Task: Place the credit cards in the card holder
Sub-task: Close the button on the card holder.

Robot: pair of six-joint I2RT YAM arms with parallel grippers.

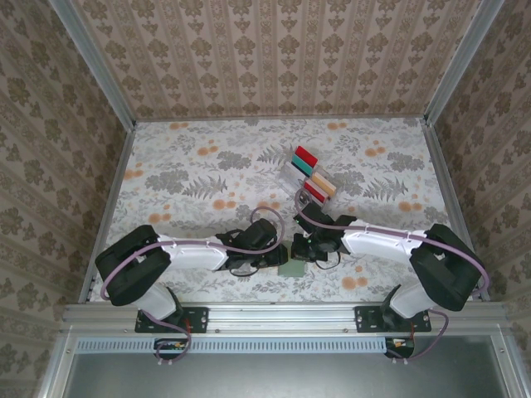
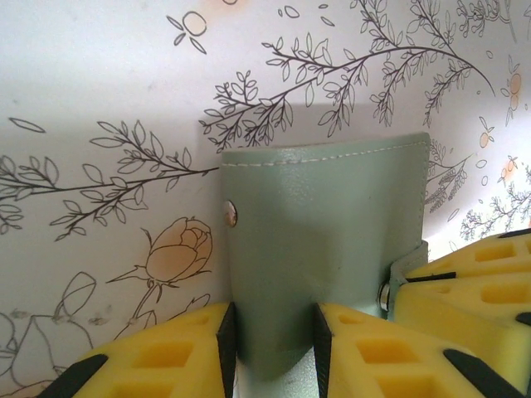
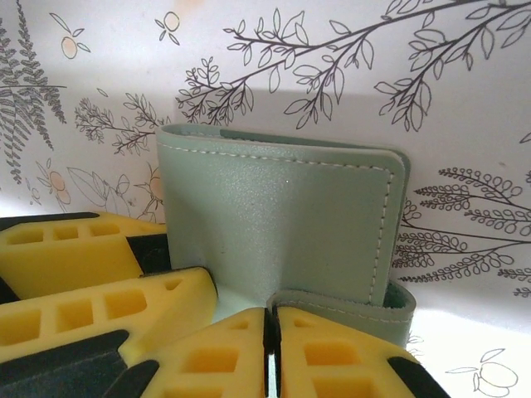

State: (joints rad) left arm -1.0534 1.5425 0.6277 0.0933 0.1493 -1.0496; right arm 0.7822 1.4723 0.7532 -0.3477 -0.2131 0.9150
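Table [image 1: 207, 166]: we see clear rack [image 1: 289, 177] far of centre, card holder [image 1: 292, 269] near centre, left gripper [image 2: 274, 332] clamped on its left fold, right gripper [image 3: 271, 332] pinching its right flap, credit cards [image 1: 306, 156] slotted in the rack.

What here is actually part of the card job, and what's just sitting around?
Part of the job: card holder, credit cards, left gripper, right gripper.
Just there: clear rack holding the cards, flowered table cover.
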